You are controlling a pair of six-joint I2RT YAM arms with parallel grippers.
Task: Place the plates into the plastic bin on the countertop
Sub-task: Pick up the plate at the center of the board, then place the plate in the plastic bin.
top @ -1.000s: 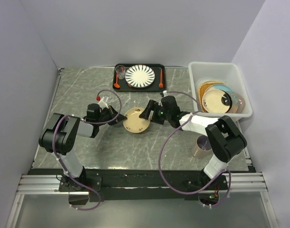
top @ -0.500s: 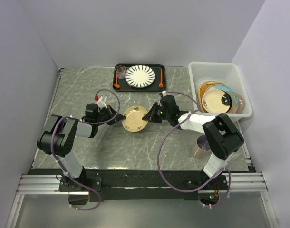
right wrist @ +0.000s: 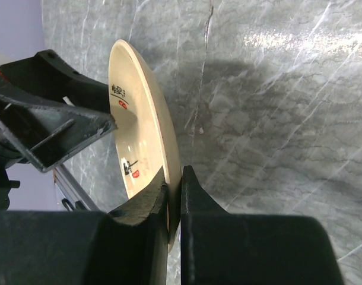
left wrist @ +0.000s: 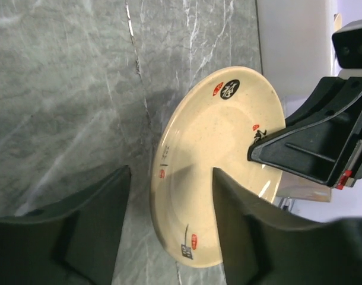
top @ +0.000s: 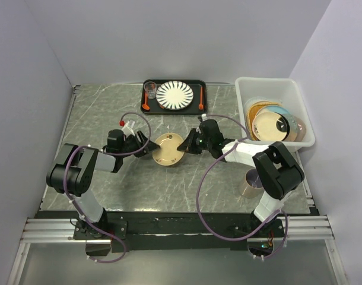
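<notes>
Right wrist: handover, right fingers [right wrist: 146, 208] clamped on cream round plate [right wrist: 136, 119], left fingers [left wrist: 89, 225] open; next, lift into white plastic bin [top: 265, 81].

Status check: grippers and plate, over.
Right gripper shut on cream plate rim. Left gripper open, fingers either side of plate. Plate tilted. No object between it and bin.

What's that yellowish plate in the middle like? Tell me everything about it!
The plate is round, cream-tan and glossy, with red and black marks and a black dot near its rim. It is tilted steeply over the countertop. The right hand pinches its rim; the left hand is open around the opposite edge.
</notes>
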